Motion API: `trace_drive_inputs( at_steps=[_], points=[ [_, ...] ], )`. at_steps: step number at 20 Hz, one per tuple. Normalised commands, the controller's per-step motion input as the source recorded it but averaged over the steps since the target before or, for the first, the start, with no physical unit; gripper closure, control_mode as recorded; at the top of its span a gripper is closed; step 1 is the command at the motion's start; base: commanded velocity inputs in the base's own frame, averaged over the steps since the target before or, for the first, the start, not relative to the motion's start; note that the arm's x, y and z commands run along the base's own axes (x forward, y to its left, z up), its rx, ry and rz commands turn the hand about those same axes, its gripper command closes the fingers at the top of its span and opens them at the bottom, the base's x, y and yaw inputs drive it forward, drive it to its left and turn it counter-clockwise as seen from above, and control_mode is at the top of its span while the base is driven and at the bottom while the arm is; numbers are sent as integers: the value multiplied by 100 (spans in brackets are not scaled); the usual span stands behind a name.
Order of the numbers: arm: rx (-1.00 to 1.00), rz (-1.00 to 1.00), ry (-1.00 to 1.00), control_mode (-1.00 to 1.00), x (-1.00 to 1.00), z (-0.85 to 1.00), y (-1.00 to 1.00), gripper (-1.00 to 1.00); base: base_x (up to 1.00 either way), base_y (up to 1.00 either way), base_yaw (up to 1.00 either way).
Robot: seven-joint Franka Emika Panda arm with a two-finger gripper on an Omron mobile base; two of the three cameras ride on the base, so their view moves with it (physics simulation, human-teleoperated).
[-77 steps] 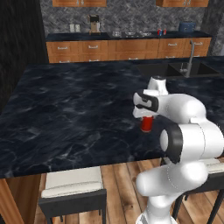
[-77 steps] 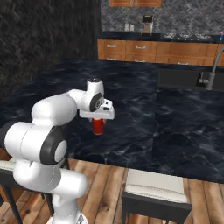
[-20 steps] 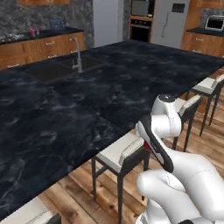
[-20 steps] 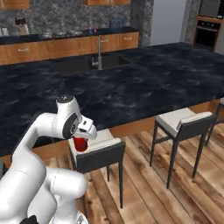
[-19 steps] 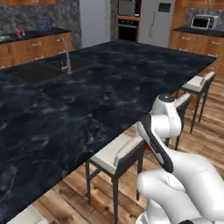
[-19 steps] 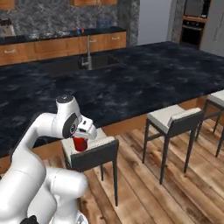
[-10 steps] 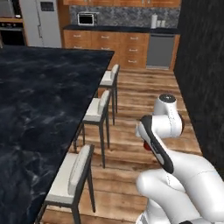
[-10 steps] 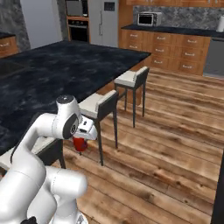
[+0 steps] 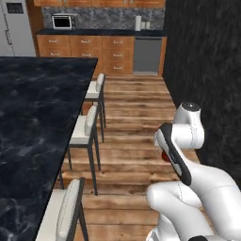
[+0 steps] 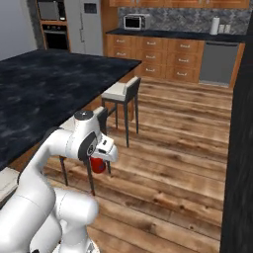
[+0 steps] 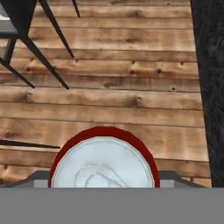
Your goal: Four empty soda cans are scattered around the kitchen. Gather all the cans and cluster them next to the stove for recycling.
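Soda can (image 10: 98, 164), red, 1 of 4: clamped upright in gripper (image 10: 100, 161) jaws, carried above wood floor (image 10: 188, 163) beside stools; stove unseen, delivery pending; other cans' whereabouts can't tell.

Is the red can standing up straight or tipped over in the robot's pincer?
Upright. The red can hangs straight below the pincer, and the hand view looks down on its round silver top.

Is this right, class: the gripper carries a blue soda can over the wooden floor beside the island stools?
Not quite. The soda can in the gripper is red, not blue, as the right base view and the hand view show. The rest holds: it hangs over the wooden floor beside the island stools.
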Motion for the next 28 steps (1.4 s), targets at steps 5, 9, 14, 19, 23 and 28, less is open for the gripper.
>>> trace_drive_inputs(
  at_steps=[5, 9, 14, 19, 23, 28],
  points=[
    [0, 0, 0, 100, 0, 0, 0, 100, 75, 6, -3],
    [0, 0, 0, 100, 0, 0, 0, 100, 75, 5, 0],
    [0, 0, 0, 100, 0, 0, 0, 100, 75, 6, 0],
    [0, 0, 0, 100, 0, 0, 0, 100, 74, 7, 0],
    [0, 0, 0, 100, 0, 0, 0, 100, 74, 5, 0],
    [0, 0, 0, 100, 0, 0, 0, 100, 74, 5, 0]
  ],
)
